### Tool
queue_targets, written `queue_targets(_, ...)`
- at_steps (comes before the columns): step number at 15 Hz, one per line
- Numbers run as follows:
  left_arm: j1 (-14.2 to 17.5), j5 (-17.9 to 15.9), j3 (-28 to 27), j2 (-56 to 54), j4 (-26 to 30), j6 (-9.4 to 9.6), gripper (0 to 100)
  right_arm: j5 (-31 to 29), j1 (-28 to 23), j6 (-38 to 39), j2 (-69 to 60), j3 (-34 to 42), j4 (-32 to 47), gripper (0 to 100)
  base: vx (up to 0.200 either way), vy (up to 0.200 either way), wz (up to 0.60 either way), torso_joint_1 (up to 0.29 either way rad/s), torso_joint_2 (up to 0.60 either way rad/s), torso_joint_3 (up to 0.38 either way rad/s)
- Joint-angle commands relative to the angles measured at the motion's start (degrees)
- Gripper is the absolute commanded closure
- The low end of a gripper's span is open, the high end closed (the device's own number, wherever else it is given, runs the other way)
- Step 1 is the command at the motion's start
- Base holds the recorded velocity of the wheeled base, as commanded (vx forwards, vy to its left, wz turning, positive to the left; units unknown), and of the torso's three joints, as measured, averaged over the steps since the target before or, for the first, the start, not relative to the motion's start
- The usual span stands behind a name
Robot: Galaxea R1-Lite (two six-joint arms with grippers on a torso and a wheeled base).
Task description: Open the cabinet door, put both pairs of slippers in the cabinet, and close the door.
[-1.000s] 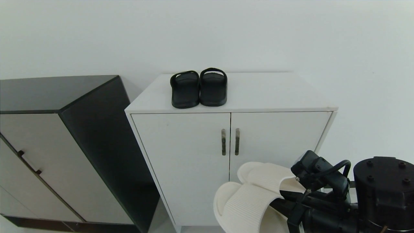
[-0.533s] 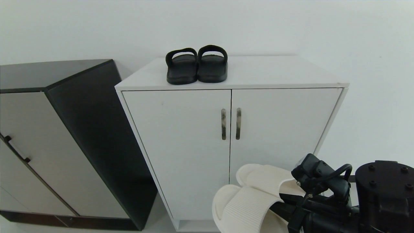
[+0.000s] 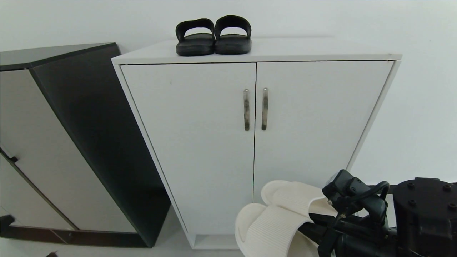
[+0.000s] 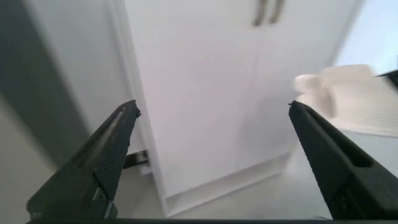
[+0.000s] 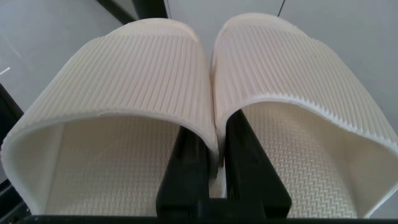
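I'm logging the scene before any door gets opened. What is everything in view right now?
white cabinet: one, white, centre, both doors shut
door handles: two, metallic, upright, side by side where the doors meet
black slippers: one pair, black, on top of the white cabinet, toward its left
cream slippers: one pair, cream, held in front of the cabinet's lower right door
dark cabinet: one, black with pale fronts, beside the white cabinet on its left
right pincer: one, black, shut on the cream slippers
left pincer: one, black, open, facing the white cabinet's lower left corner
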Motion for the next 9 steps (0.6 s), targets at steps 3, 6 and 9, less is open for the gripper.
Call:
queue_targets(3, -8.9, -10.24, -12.07, 27.0, -9.05, -0.77, 0, 0.07, -0.05, 0.1, 0.14, 0.17, 0.04, 100, 0.0, 0.0, 0.0, -0.007, 0.23, 0.212)
queue_targets(6, -24.2, -9.01, -22.09, 38.51, -9.05, -5.96, 0, 0.07, -0.23, 0.28, 0.4, -0.1, -0.05, 100, 0.0, 0.0, 0.0, 0.001, 0.02, 0.014)
queue_targets(9, -32.46, -4.62, -28.68, 50.56, -13.79, -6.31, 0, -0.1, -0.31, 0.28, 0.67, 0.08, -0.05, 100, 0.0, 0.0, 0.0, 0.0, 0.0, 0.0)
